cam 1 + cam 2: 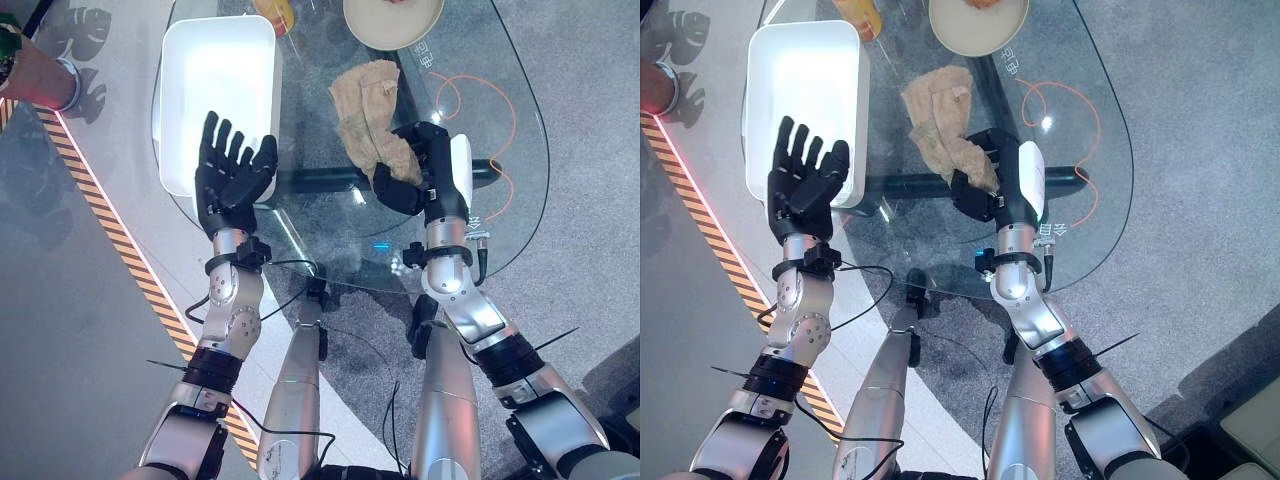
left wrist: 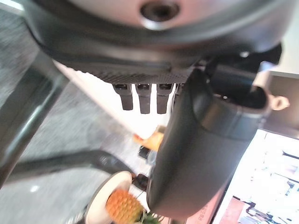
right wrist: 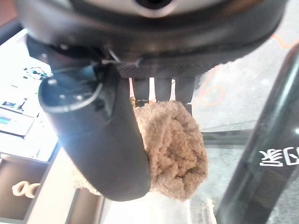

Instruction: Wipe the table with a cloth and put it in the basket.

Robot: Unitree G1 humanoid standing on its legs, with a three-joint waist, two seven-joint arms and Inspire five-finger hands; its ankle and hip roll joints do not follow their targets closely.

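Right hand (image 1: 425,170) clenched around the beige cloth (image 1: 370,115) above the glass table (image 1: 500,120).
We note the left hand (image 1: 230,175) released, fingers spread, over the white basket (image 1: 215,70) edge.

Beige cloth (image 1: 368,115); white basket (image 1: 218,70); clear glass table (image 1: 500,120); cream plate (image 1: 393,22); orange-black striped floor tape (image 1: 110,230).

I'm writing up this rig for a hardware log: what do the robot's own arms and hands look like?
Both arms are jointed silver-grey metal with black bands at the joints. The left hand is all dark, its fingers ribbed. The right hand is equally dark but carries a smooth white cover along one side.
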